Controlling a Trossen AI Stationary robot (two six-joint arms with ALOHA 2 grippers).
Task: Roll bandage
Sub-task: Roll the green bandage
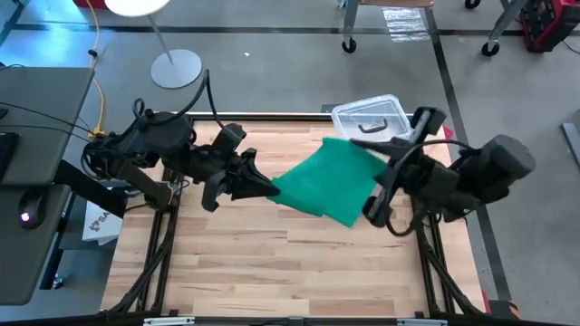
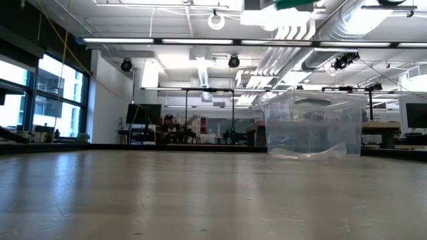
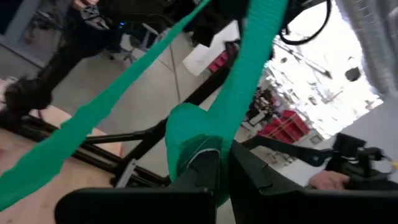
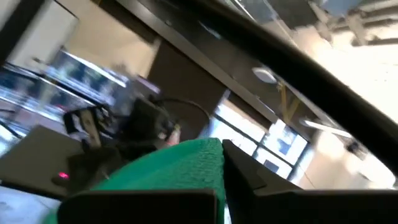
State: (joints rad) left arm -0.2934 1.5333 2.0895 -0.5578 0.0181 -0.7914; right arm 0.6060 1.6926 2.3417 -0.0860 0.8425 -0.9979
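The green bandage [image 1: 328,179] hangs spread wide in the air between my two grippers, clear of the wooden table [image 1: 272,263]. In the low view only a bit of the bandage [image 2: 293,3] shows, at the top edge. My left gripper [image 1: 265,186] is shut on the bandage's left end. At the bandage's far right part, my right gripper [image 1: 373,147] is shut on it. In the left wrist view the bandage [image 3: 249,68] runs as a band away from the fingers toward the other arm. My left gripper pinches a bunched fold at the bandage's left end [image 3: 189,140] between its two fingers [image 3: 205,180]. The fingers come level from the table's left. The bandage is lifted clear and stretches away toward the right arm. My right gripper pinches the bandage's edge [image 4: 193,163] beside one finger [image 4: 249,177]. It comes from the table's right, slanting a little upward. The bandage is clear of the table; how many layers it holds does not show.
A clear plastic box [image 1: 370,115] with a black handle stands at the table's far right, just behind the right gripper; the box [image 2: 313,123] also shows in the low view. A lamp base [image 1: 176,68] stands on the floor beyond the far edge.
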